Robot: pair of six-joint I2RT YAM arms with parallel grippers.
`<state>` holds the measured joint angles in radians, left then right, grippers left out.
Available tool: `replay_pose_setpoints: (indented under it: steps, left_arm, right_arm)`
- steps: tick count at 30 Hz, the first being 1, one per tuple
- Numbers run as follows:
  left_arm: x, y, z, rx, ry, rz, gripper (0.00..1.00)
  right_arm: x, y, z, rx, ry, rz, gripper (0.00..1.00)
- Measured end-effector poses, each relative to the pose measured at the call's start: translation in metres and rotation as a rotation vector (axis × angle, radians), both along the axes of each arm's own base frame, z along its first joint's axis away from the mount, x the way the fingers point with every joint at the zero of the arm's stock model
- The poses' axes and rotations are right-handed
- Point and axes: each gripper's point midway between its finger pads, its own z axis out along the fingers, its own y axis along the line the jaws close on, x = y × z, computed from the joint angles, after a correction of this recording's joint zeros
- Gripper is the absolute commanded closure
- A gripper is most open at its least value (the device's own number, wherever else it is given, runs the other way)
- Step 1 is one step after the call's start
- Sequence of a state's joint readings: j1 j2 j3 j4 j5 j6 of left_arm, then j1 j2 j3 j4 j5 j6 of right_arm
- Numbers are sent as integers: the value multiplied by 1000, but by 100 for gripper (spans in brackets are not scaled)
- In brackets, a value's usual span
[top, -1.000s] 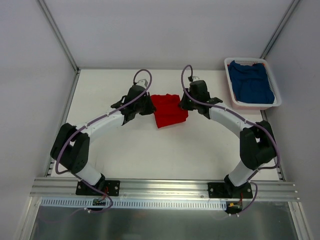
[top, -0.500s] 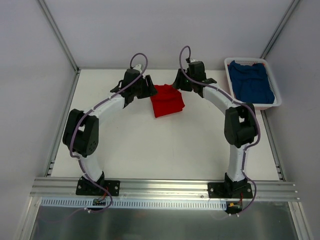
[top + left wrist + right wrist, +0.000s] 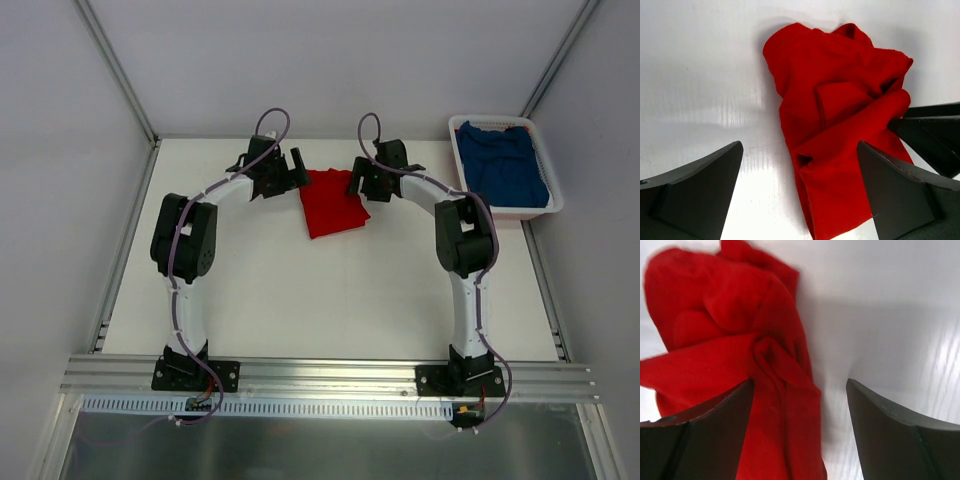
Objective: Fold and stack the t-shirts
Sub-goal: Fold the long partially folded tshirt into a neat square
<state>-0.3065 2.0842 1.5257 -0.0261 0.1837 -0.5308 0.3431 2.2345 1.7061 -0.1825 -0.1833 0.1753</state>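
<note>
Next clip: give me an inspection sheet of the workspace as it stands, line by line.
Surface: white table, no stains seen.
Job's things: red t-shirt lies as a rumpled folded bundle at far middle; blue t-shirt is bunched in the white basket at far right, not stacked.
Clutter: nothing seen.
Grippers: left gripper and right gripper are both open, flanking the red t-shirt and holding nothing.
Cables: purple cables loop above both wrists, clear of the cloth.
Surroundings: grey walls; metal rail at near edge.
</note>
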Motion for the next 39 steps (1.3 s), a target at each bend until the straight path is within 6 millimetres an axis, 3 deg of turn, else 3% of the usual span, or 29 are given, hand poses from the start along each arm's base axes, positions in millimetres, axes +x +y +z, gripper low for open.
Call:
replay_pose_setpoints:
  steps: [4,13,19,25,33,39]
  left_arm:
    - [-17,4,-3,4,18,-2,1]
    - [-59,13,11,-27,20,-6,1]
    - [-78,13,3,-68,37,-6,3]
    - [-62,0,19,-128,-18,-29,8]
    - [-20,-14,28,-152,-82,-33,9]
    - [-13,-16,10,-146,-61,-32,9]
  right_arm:
    - [-21,-8,0,-12,24,1,23]
    - [-34,-14,47,8,-62,6,23]
    - [-42,-17,46,1,-58,15,34]
    - [-31,-7,54,23,-64,49,54]
    - [0,8,58,74,-87,78,61]
    - [6,9,39,89,-51,84,61]
